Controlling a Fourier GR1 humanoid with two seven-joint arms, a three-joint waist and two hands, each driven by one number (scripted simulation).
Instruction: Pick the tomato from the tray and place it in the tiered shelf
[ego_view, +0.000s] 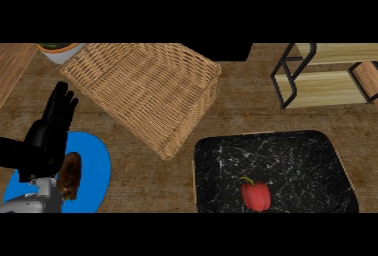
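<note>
Head view showed you the things closest to the robot first. At the lower left, the grey forearm (33, 202) came up from the bottom edge. It lay over a round blue plate (94, 167). A brown piece of food (71, 176) sat on that plate, right beside the arm.

At the lower right, you saw a black tray (295, 155) with white speckles. The red thing on it looked more like a red pepper (256, 196) than a tomato. It had a small green stem. It lay in the near part of the tray, a little left of the middle, and nothing was touching it.

A bit farther up on the left was the left hand (49, 134). Its black fingers were straight and pointed up, and it held nothing. It was well apart from the tray. You could not see the right hand at all.

Past that, in the middle, a big woven basket (148, 90) lay tipped on the brown counter (244, 115).

Far off at the top right stood the tiered shelf (325, 87), with a black frame and pale wooden boards. At the top left corner, you saw a white pot (60, 52) with something green in it.
</note>
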